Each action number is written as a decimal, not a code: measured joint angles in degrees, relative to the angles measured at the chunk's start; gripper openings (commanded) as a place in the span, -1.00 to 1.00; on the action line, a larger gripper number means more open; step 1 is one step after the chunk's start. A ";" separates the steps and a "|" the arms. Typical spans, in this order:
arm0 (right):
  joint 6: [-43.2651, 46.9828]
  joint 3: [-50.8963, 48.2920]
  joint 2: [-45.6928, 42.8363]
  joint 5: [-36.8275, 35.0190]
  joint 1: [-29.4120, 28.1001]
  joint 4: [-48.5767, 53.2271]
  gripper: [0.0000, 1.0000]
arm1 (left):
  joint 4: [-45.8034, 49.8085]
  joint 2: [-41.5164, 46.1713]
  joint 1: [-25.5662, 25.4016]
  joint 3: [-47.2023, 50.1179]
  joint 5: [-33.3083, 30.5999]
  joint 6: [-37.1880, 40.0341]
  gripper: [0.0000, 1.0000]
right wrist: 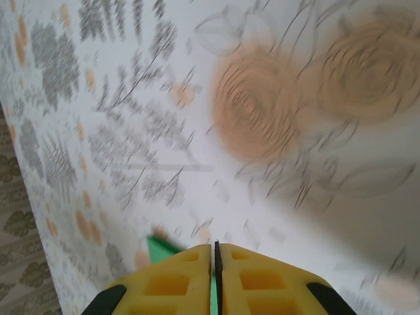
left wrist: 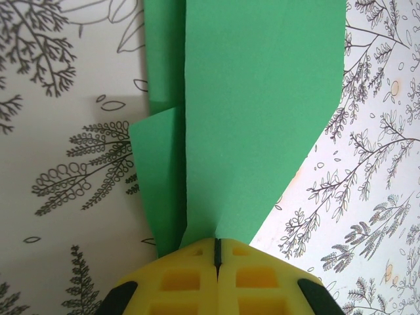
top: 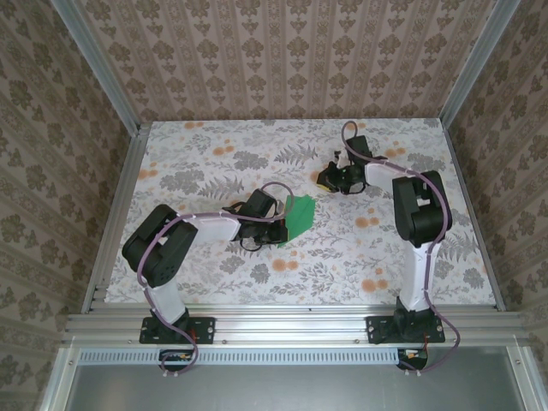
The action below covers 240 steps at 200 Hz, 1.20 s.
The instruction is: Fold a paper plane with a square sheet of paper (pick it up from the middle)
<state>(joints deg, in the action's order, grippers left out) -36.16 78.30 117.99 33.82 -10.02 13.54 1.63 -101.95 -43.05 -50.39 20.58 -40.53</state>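
- The left gripper (left wrist: pixel 216 254) is closed on the square sheet of paper (left wrist: pixel 262 118), which is pinched at its narrow end between the yellow pads (left wrist: pixel 180 279).
- The sheet is seen partly folded (overlapped layers, one slanted edge, a loose flap on its left). In the top view it is found near the middle of the table (top: pixel 214 163).
- The right gripper (right wrist: pixel 216 262) has its pads slightly apart and nothing is seen clamped. It is placed near the sheet but apart from it, further back on the table.
- Risk: only a small bit of thin paper is gripped, so the sheet could be slipped out or torn by a sideways pull.
- Risk: the loose flap could be sprung open and the layers shifted, so the next crease would be set crooked.
- Risk: if the right gripper is brought in closed, the paper could be crumpled.
- Hidden: the pinched end is covered by the pads, and the sheet's far end is cut off in the left wrist view.
- Whether the sheet is lifted or resting cannot be told.
- The right wrist view is blurred; a green corner is merely glimpsed there.
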 measured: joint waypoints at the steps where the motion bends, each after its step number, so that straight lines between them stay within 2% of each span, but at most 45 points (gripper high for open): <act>1: 0.00 -0.26 -0.35 0.09 -0.13 0.00 -0.76 | 0.00 0.00 0.00 0.00 0.00 0.00 -1.00; 39: -1.55 -6.86 -7.65 1.95 -5.51 -2.99 -0.76 | 1.05 0.00 0.00 -0.39 0.17 0.00 -1.00; 78: -4.61 -10.27 -6.34 2.62 -10.56 -6.86 -0.77 | 1.95 0.00 -0.15 -0.70 0.42 -0.02 -1.00; 133: -4.94 -11.89 -1.77 0.04 -10.47 -8.39 -0.81 | 2.49 0.28 -2.32 -0.63 0.35 -1.97 -1.00; 200: -2.43 -14.21 -2.40 1.31 -10.38 -10.91 -0.81 | 5.25 2.58 -7.32 -0.07 -3.41 -6.29 -1.00; 215: -0.07 -15.43 -3.21 1.86 -10.38 -10.97 -0.81 | 9.11 4.81 -9.77 0.09 -4.04 -7.17 -0.93; 240: 3.04 -17.11 -4.17 3.56 -10.38 -10.95 -0.81 | 14.21 9.44 -12.48 0.07 -5.22 -7.58 -0.63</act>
<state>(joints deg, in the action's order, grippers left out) -33.12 61.19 113.82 37.39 -20.40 2.59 15.84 -92.51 -55.53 -50.33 15.35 -48.12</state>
